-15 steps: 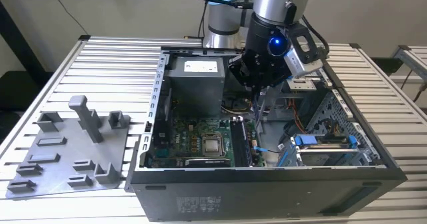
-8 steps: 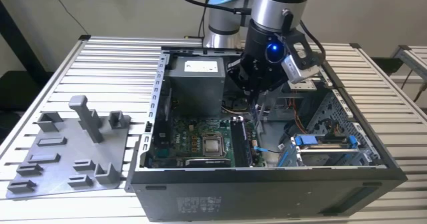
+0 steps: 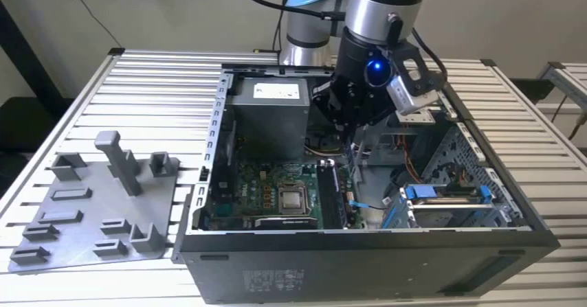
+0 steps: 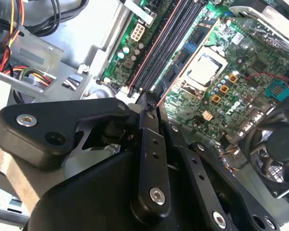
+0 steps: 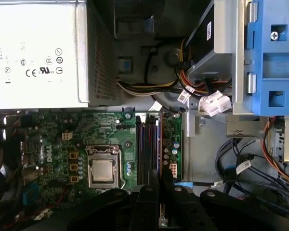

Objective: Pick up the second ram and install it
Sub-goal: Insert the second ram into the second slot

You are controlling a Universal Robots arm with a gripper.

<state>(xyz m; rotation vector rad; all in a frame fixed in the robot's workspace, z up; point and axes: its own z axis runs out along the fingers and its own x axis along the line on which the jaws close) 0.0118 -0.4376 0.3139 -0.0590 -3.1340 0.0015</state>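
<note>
Soft, even light from above covers the desk (image 3: pixel 137 87) in the exterior view, leaving faint shadows between its slats. The case (image 3: pixel 367 259) is dim inside, and a blue lamp (image 3: pixel 374 65) glows on the arm. In the first wrist view the power supply (image 5: pixel 33 53) is bright, nearly washed out; in the second wrist view the fan (image 4: pixel 279 144) sits in shadow

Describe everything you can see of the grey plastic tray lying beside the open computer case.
The flat grey plastic tray lies on the slatted metal table, at the exterior view's left of the open black computer case. One tall post stands upright from it, with shorter posts and low blocks around. Its holders look empty. Whether its edge touches the case cannot be told.
</note>
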